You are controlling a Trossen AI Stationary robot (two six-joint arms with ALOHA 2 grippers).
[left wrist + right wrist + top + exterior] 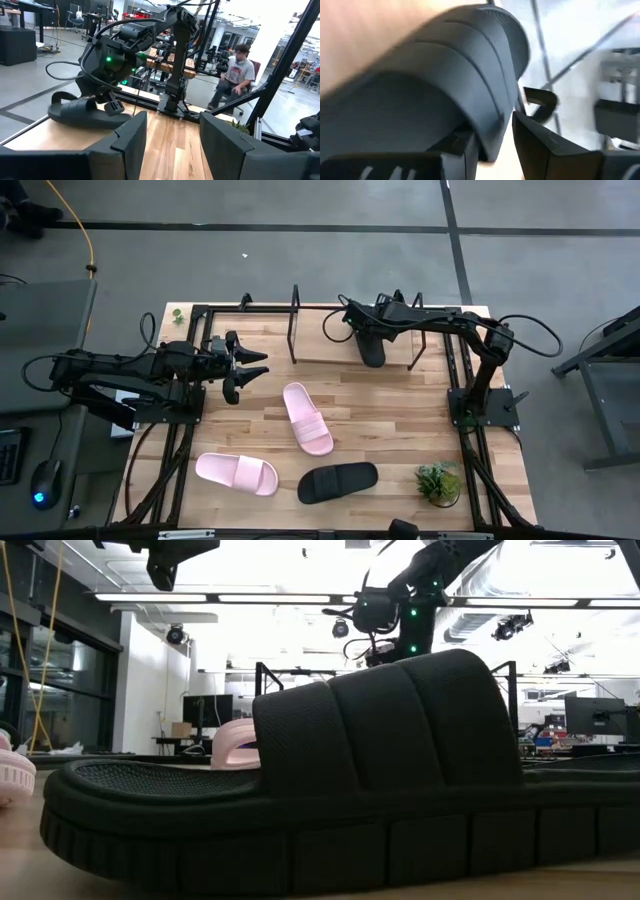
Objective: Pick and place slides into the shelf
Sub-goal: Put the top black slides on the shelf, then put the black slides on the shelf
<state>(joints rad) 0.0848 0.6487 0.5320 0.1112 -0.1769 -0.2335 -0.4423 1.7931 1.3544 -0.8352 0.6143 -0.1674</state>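
Being set into the shelf [300, 330] at the far edge of the bench [400, 405] is a black slide [371, 348], which is being held by the right tool [362, 332]. In the right wrist view the two fingers [545, 145] are seen clamped on the rim of this slide beside its strap. In the left wrist view the sandal is lying nearly level on the wooden board, so the step in hand is judged to be the release.

The sole is best being lowered flat onto the board before the grip is being let go, with the slide kept parallel to the upright end loops so that room is being left for the three others. The tool is then best being lifted straight up, since the thin rods of the shelf are standing close on both sides of it and a sideways pull could be catching them.

The left tool [243, 367] is waiting near the left end of the shelf, its fingers apart and holding nothing. One pink slide [307, 417] is lying in the middle of the bench, a second pink slide [237, 473] near the front left, and a second black slide [338, 481] near the front edge, just beside a small plant [437, 482]. Open bench is lying between shelf and sandals, giving free room for approach.
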